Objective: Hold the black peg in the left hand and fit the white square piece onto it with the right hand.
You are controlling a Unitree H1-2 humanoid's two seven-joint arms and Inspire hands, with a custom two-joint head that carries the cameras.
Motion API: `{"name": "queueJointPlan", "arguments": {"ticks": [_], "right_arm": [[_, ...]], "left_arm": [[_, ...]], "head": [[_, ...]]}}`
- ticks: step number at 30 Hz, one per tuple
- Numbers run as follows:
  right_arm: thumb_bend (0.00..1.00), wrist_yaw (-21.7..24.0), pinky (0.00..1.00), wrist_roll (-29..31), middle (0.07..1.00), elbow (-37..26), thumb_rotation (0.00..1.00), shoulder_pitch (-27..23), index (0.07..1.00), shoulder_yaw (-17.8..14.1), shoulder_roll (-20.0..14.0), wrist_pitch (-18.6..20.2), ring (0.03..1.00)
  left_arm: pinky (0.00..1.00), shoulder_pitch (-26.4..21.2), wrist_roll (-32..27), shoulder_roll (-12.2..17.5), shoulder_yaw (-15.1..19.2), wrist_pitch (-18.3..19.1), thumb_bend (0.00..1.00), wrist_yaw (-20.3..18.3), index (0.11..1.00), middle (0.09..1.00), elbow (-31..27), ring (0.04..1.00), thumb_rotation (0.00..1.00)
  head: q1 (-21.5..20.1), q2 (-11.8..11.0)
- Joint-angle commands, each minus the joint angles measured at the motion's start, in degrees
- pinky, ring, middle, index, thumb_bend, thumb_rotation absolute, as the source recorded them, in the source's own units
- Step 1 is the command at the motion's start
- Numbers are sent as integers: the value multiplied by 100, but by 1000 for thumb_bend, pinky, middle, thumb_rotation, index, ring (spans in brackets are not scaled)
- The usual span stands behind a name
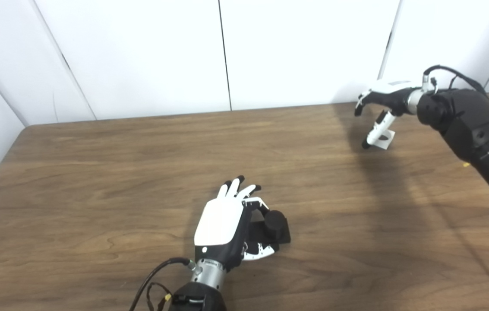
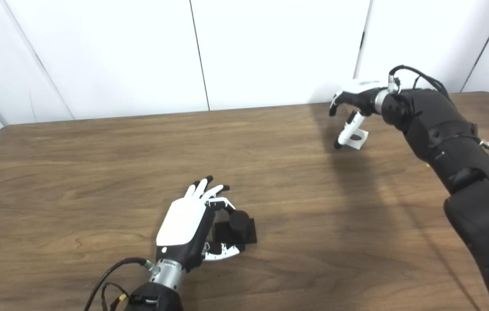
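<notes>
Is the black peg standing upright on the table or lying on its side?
Upright. The black peg rests on its flat square base, round post pointing up, beside the left hand.

A brown wooden table point(image 1: 97, 207) with a visible grain fills most of the view, its far edge meeting white wall panels point(image 1: 140, 52) divided by thin dark vertical seams, and a tiny yellow speck point(image 1: 466, 164) shows on the right arm.

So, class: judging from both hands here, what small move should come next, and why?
Probably close the right hand on the white square piece: its fingers hang open over it, still on the table. The left hand lies open beside the black peg.
</notes>
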Motion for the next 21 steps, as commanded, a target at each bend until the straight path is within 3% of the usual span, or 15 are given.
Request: {"name": "queueJointPlan", "arguments": {"ticks": [1, 21], "right_arm": [[1000, 43, 979, 64, 961, -243, 431, -274, 774, -125, -174, 180, 1000], [1000, 551, 966, -474, 938, -633, 514, -213, 749, 108, -131, 1696, 1000]], "left_arm": [[1000, 10, 102, 64, 22, 119, 523, -69, 491, 886, 208, 1000, 72], [1000, 32, 165, 75, 42, 204, 523, -167, 491, 892, 121, 1000, 74]], "head": [[-8, 4], [-71, 31]]}}
